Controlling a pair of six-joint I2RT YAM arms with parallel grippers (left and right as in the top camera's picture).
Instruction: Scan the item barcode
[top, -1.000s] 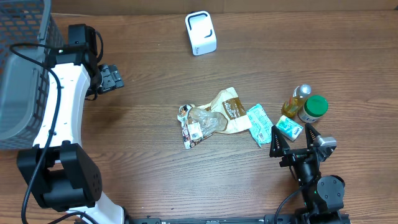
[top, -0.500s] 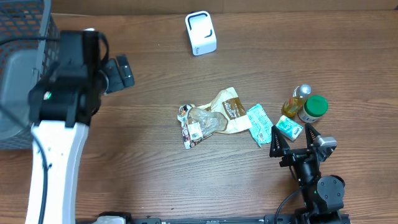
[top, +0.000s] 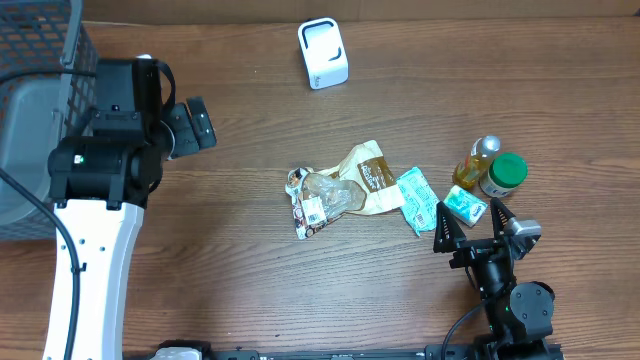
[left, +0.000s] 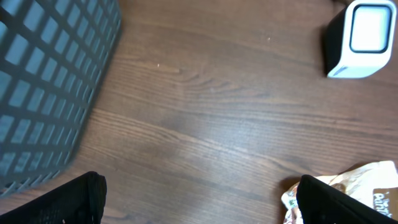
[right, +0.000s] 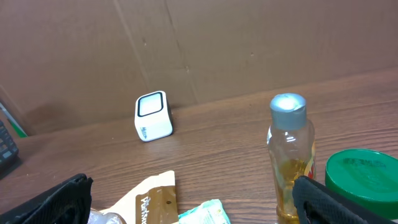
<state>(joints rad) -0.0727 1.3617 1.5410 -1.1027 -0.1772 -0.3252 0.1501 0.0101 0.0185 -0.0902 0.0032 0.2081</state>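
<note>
Overhead: left tool (top: 190, 125) is hanging wide, empty, well off the scanner (top: 323, 54); crumpled packets (top: 345, 190) are lying in front of the scanner. Left wrist: creases may be spoiling the scan. Right wrist: right tool (right: 189, 202) is gaping empty; nearby bottle (right: 288, 155) is standing upright.

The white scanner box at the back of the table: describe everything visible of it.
The white scanner is a small rounded box, plastic by its look, with a dark-framed pale window on its front and a small blue mark below that. One side looks dark in the left wrist view. It stands upright on the wooden table near the far edge, alone; nothing else touches it.
</note>
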